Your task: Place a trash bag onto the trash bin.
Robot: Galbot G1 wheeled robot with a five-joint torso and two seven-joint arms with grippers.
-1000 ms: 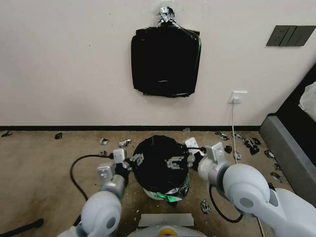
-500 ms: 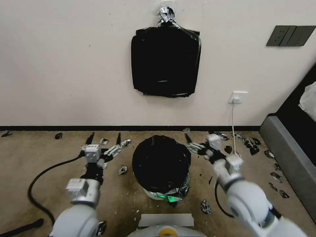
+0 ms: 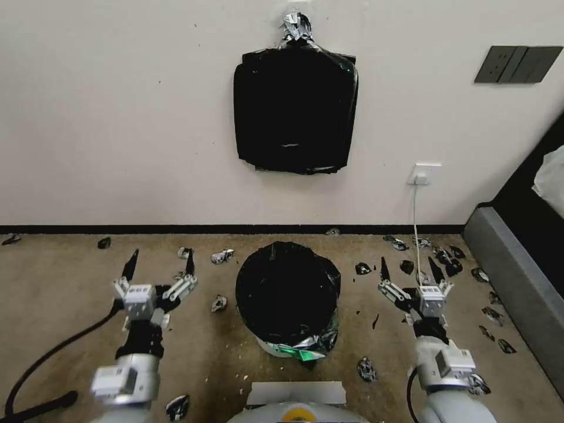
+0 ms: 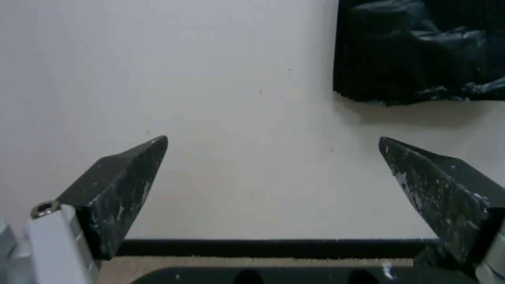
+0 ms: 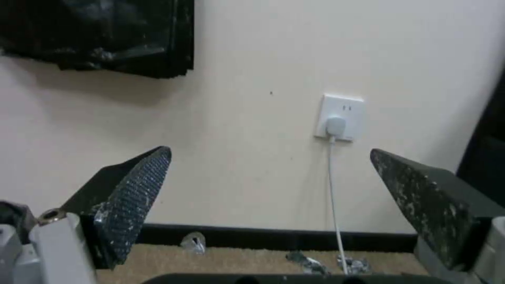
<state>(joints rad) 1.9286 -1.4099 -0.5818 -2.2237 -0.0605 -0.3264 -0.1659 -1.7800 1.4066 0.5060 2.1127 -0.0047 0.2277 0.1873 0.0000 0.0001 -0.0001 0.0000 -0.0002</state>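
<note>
Bag (image 3: 287,294) lines bin (image 3: 274,348), draped over its rim, midway between left gripper (image 3: 160,265) and right gripper (image 3: 412,271); both spread wide, empty, flanking it well clear, neither nearer, fingers aimed at wall.

the head camera looks forward and down from above at the floor and the wall (image 3: 117,117). each wrist camera sits low, facing that wall between its own spread fingers. all three share the bundle of black bags (image 3: 295,108) hanging there.
</note>
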